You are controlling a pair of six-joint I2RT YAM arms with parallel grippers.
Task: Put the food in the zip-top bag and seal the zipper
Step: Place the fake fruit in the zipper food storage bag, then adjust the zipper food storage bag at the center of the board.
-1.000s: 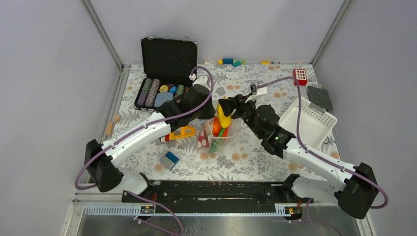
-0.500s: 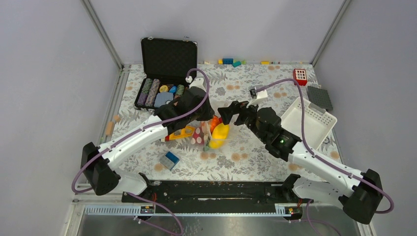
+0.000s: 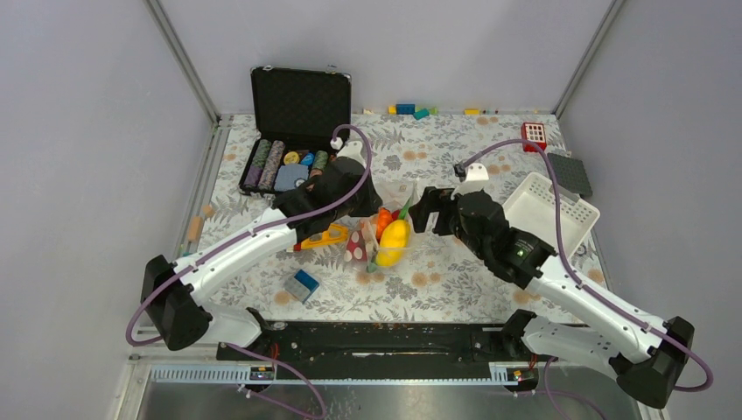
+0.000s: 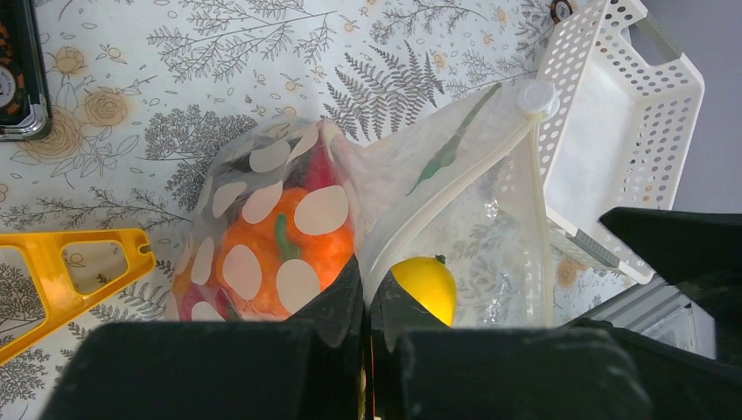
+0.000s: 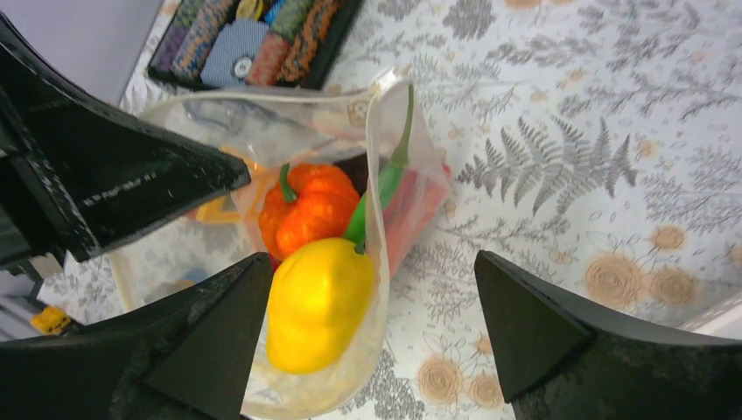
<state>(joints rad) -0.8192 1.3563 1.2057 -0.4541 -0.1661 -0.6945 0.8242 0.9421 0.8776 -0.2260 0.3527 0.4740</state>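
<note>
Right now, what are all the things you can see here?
bag: one, clear with cream dots, mid-table
pumpkin: one, orange, in bag
yellow piece: one, yellow, in bag mouth
green pod: one, green, in bag
red piece: one, red, in bag, half hidden
case: one, black, open, far left
chips: rows, mixed colours, in case
basket: one, white, right side
frame: one, yellow, left of bag
blue block: one, blue, near left
blocks: several, blue, teal, yellow, far edge
red box: one, red, far right
plate: one, grey, beside basket
left tool: one, black, shut on bag
right tool: one, black, open by bag
</note>
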